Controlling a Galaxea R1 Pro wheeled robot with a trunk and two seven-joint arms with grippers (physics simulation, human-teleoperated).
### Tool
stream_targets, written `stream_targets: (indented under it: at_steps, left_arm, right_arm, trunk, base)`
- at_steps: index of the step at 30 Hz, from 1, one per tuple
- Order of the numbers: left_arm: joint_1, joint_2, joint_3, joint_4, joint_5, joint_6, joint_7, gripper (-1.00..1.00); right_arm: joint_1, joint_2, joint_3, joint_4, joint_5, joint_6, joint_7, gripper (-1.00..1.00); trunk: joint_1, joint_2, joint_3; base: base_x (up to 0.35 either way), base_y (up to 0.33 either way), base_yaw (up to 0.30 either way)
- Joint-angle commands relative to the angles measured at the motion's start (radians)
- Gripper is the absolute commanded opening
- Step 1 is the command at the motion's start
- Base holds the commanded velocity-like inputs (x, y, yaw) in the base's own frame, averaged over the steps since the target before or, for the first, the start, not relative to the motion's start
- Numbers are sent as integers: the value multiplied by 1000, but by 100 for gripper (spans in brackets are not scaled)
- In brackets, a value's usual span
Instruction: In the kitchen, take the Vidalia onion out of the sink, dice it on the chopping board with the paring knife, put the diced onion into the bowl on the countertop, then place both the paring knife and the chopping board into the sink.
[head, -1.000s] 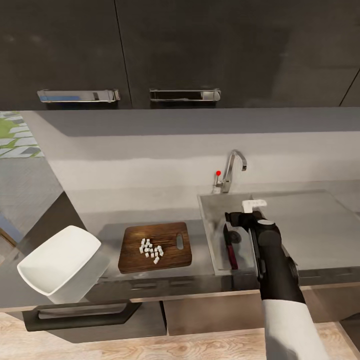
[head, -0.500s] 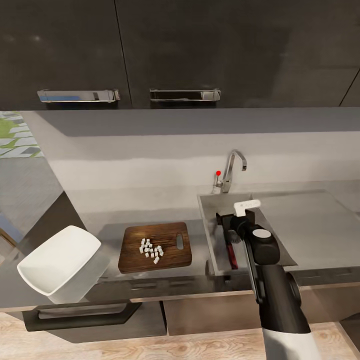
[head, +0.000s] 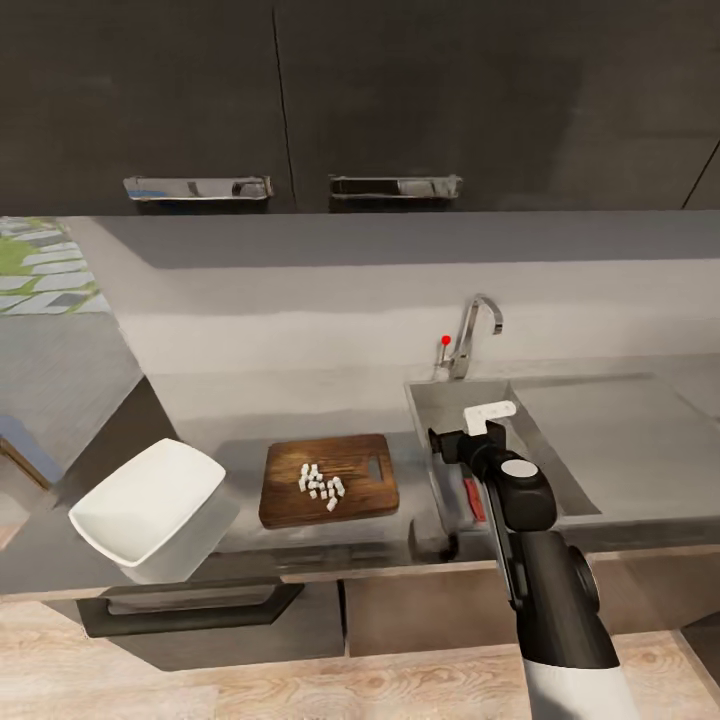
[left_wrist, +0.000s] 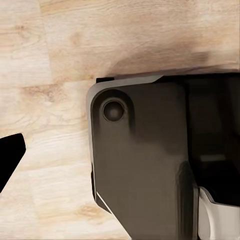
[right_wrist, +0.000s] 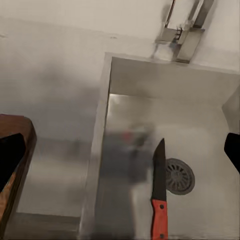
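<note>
Right gripper (head: 465, 440), jaws spread and empty, above the grey steel sink (head: 425, 400), its arm hiding most of the red-handled paring knife (head: 474, 498); diced white onion (head: 321, 485) on the dark-brown wooden chopping board (head: 290, 500); right wrist view: knife (right_wrist: 158, 195) beside the drain (right_wrist: 179, 175); left gripper's state indiscernible.

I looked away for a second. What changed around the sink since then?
The right arm stayed over the sink, its gripper empty and open. The head camera shifted, so the whole scene slid. The knife stayed in the basin; the diced onion stayed on the board, and the bowl stayed put.
</note>
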Motion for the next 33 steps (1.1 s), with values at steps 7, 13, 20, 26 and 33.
stream_targets:
  at_steps: [7,13,20,26,33]
  left_arm:
    - [0,1,-5,3,9,-1,0,100]
    - [0,1,-5,3,9,-1,0,100]
    - [0,1,-5,3,9,-2,0,100]
    - [0,1,-5,4,9,-2,0,100]
    - [0,1,-6,4,9,-1,0,100]
  right_arm:
    - [-1,1,0,1,10,7,8,100]
    - [-1,1,-1,1,9,8,8,100]
    - [-1,1,-2,3,9,8,8,100]
    - [-1,1,-4,4,9,8,8,100]
    - [-1,1,-5,4,9,8,8,100]
  trunk:
    - [0,-2,-2]
    - [0,-2,-2]
    - [0,-2,-3]
    - [0,-2,-10]
    - [0,-2,-22]
  base:
    - [-155,271,0]
    - [-12,313,0]
    - [-1,202,0]
    - [0,15,0]
    - [55,-23,0]
